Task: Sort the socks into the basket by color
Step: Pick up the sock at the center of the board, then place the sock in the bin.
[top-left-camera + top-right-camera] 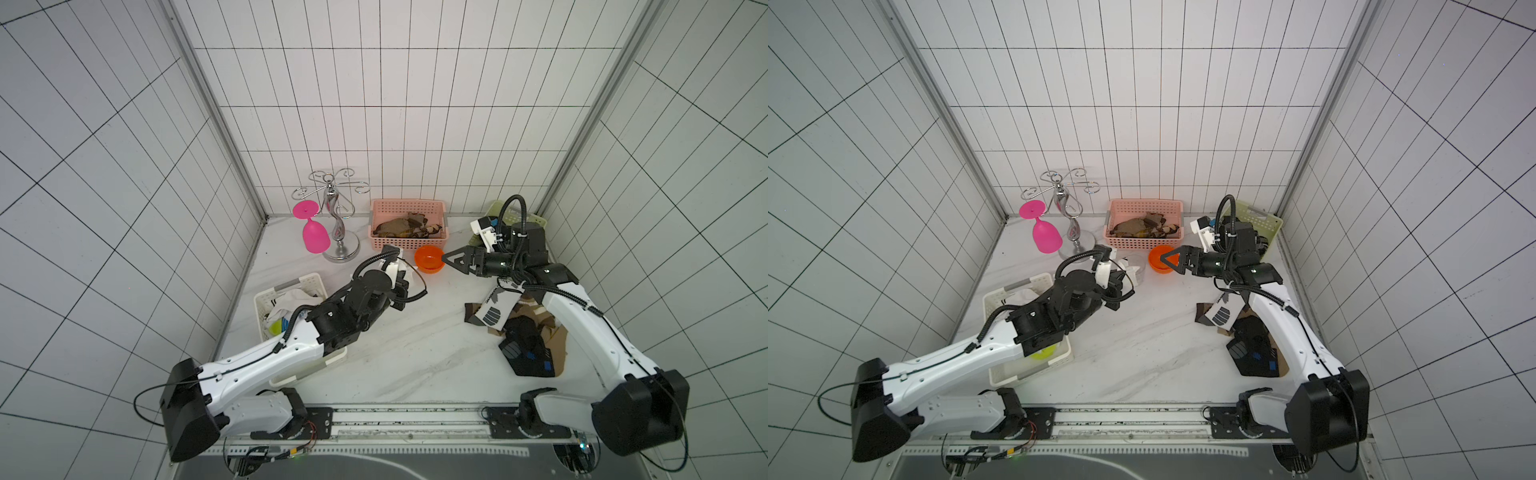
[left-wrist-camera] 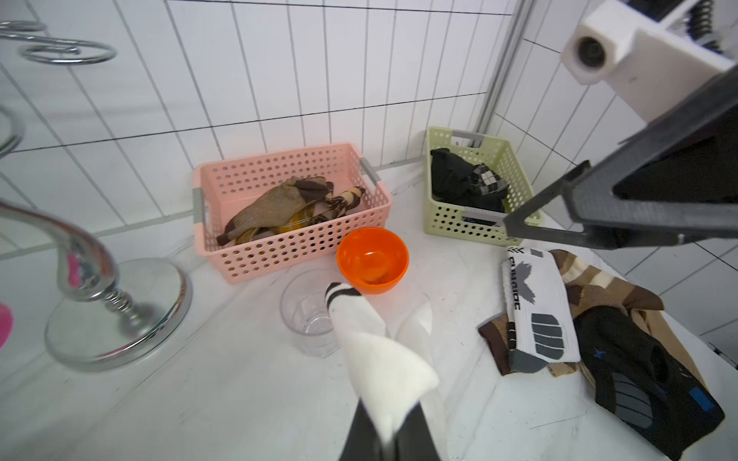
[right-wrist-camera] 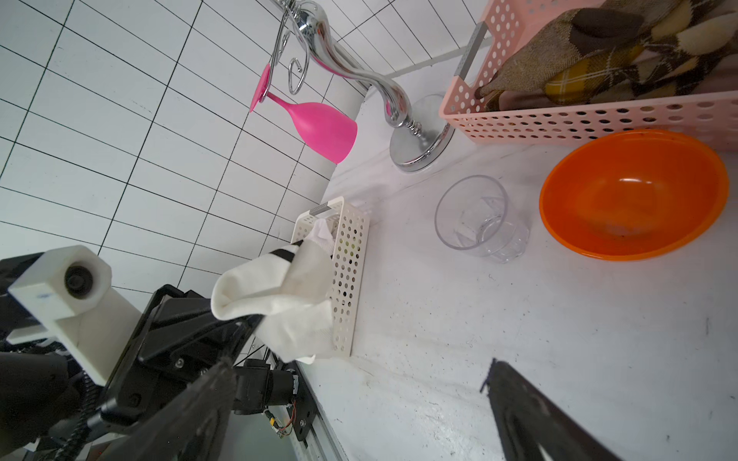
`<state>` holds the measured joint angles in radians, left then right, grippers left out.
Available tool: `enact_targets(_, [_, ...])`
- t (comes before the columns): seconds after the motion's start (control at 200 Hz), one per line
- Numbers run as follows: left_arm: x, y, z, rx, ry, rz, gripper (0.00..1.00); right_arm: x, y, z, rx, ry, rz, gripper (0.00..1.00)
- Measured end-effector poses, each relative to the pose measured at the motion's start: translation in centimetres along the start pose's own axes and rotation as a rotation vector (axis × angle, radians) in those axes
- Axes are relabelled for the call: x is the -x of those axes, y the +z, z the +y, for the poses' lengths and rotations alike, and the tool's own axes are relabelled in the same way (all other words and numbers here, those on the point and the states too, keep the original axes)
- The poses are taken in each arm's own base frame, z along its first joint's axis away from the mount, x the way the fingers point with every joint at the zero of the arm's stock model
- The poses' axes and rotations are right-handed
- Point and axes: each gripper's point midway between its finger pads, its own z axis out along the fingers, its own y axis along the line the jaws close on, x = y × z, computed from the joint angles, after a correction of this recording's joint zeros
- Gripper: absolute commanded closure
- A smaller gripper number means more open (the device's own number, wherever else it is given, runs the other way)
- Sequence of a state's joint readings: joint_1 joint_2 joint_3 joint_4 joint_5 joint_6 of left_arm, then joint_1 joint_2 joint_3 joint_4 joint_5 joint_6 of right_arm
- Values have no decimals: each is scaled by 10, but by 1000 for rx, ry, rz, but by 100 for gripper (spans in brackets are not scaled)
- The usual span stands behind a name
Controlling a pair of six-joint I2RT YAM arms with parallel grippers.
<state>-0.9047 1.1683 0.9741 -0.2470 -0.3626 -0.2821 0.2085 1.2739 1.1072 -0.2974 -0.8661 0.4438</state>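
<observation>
Both top views: left gripper [image 1: 1120,277] holds a white sock [image 1: 1130,269] off the table, between white basket [image 1: 259,316] and orange bowl [image 1: 426,257]. Right gripper [image 1: 1169,261] sits beside the bowl, empty.
Left wrist: jaws clamped tight on the sock, black-banded cuff up. Brown socks [image 2: 275,207] in pink basket [image 2: 287,247], black socks [image 2: 455,179] in green basket [image 2: 451,227], mixed sock pile [image 2: 615,347] loose on table.
Right wrist: right jaws spread wide, gripping nothing.
</observation>
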Motion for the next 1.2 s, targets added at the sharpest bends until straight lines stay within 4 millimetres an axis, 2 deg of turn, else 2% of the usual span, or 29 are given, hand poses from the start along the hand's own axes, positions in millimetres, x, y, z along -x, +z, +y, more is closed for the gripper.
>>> enact_targets(0.18, [-8,-16,47,121,-110,62,100,7,-4,-21,-75,23,-30,1])
enact_targets(0.315, [-12,-35,78,201,-199,82,100,2,-1,-42,-146,54,-14,1])
enact_targets(0.415, [-16,-47,111,284,-293,96,100,-2,1,-53,-183,71,-2,1])
enact_targets(0.57, [-34,-60,162,423,-434,149,100,-4,0,-61,-221,76,2,1])
enact_targets(0.944, [-82,-81,217,619,-586,293,100,-3,-4,-69,-252,82,-6,1])
enact_targets(1.094, [-118,-90,241,696,-672,367,100,-3,-6,-71,-258,84,-8,1])
enact_targets(1.199, [-142,-94,247,728,-711,430,99,-4,-5,-73,-260,85,-5,1])
